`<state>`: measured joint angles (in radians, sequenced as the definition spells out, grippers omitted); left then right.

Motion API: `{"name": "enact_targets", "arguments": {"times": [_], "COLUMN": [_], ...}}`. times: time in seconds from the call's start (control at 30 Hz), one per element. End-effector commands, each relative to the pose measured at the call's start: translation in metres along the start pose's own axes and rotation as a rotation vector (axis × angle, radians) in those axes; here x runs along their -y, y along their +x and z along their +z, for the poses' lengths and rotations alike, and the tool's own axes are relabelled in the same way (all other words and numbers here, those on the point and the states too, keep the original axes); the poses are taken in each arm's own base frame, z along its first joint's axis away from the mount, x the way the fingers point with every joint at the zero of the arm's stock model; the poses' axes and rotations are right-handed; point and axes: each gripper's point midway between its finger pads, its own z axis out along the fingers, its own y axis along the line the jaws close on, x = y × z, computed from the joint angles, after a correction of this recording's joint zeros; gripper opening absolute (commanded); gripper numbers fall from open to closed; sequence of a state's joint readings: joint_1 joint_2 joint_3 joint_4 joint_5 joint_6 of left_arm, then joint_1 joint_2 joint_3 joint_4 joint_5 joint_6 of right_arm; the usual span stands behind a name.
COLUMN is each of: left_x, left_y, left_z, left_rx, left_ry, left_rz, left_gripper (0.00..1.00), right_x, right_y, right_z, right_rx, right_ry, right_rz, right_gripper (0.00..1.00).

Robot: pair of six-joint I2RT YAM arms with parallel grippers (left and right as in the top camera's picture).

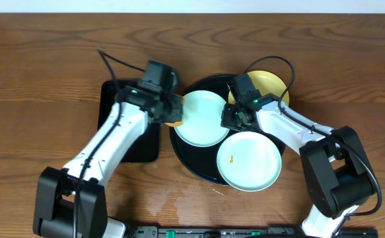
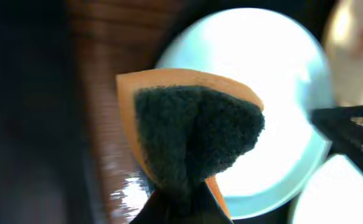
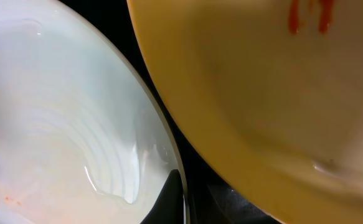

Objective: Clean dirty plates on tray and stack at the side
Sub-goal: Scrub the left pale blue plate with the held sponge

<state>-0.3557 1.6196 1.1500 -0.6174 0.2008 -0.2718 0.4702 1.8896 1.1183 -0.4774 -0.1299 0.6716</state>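
1. Location type: a lab-style robot manipulation test bench.
2. Evidence: a left arm [image 1: 109, 142] and a right arm [image 1: 291, 125] stand at the near edge of a wood-grain table [image 1: 47, 53], with a cable [image 1: 117, 64] left exposed.
3. Evidence: staged dish props, namely plates [image 1: 202, 119] on a round black tray [image 1: 187, 160] and a scouring sponge [image 2: 193, 134].

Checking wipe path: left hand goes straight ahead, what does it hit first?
Probably the left mint plate on the tray: the sponge in the left hand points at it. Gap unclear.
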Motion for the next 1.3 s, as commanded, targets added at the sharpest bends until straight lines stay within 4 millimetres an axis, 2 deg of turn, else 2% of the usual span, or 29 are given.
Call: {"name": "enact_targets", "arguments": {"times": [0.0,0.1,0.2,0.3,0.5,0.53,0.63,0.8,0.87,1.0,1.27], "left_x": [0.012,0.036,0.048,0.061,0.067,0.065,0.035,-0.016,-0.029,-0.039,-0.069], "left_y": [0.006,0.008,0.014,0.025,0.048,0.052,0.059,0.047,0.039,0.025,-0.007], "left_z": [0.01,0.02,0.034,0.057,0.102,0.106,0.11,0.102,0.098,0.091,0.063], "left_rx": [-0.011,-0.017,-0.041,-0.08,-0.156,-0.172,-0.187,-0.091,-0.045,0.02,0.189], "left_ry": [0.032,0.114,0.119,0.119,0.088,0.075,-0.048,-0.282,-0.356,-0.437,-0.716], "left_rz": [-0.084,-0.095,-0.127,-0.158,-0.216,-0.226,-0.286,-0.277,-0.222,-0.154,0.031], "left_gripper": [0.07,0.07,0.08,0.07,0.08,0.07,0.08,0.07,0.07,0.08,0.07], "right_x": [-0.003,-0.003,-0.003,-0.003,-0.003,-0.003,-0.003,-0.003,-0.003,-0.003,-0.003], "right_y": [0.006,0.006,0.006,0.006,0.006,0.006,0.006,0.006,0.006,0.006,0.006], "right_z": [0.006,0.006,0.006,0.006,0.006,0.006,0.006,0.006,0.006,0.006,0.006], "right_rx": [-0.016,-0.016,-0.016,-0.016,-0.016,-0.017,-0.018,-0.018,-0.017,-0.017,-0.016], "right_ry": [-0.001,-0.001,-0.001,-0.001,0.0,0.0,0.002,0.002,0.001,0.001,0.0], "right_rz": [-0.027,-0.027,-0.027,-0.023,-0.023,-0.023,-0.023,-0.023,-0.023,-0.018,-0.016], "right_gripper": [0.01,0.01,0.01,0.01,0.01,0.01,0.01,0.01,0.01,0.01,0.01]}}
